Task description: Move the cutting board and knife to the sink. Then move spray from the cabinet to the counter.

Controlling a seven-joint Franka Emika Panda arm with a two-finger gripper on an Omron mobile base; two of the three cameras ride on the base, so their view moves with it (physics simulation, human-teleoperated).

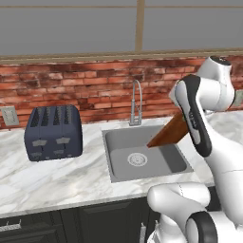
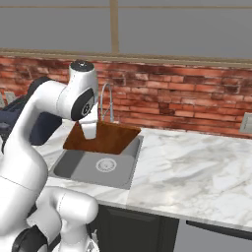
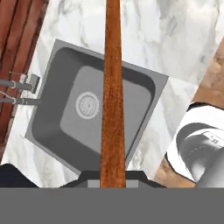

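The cutting board (image 2: 106, 138) is shown pinched on edge by the pincer (image 2: 89, 132), apparently by one rim, and held tilted directly above the sink (image 1: 168, 163), its long axis extending away from the pincer.

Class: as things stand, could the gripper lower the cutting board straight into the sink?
Probably yes: the gripper holds the cutting board above the sink, whose basin looks bare.

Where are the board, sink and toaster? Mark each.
board (image 2: 109, 139), right base view, its flat top face
sink (image 1: 156, 161), left base view, bare basin floor right of the drain
toaster (image 1: 53, 137), left base view, its front side
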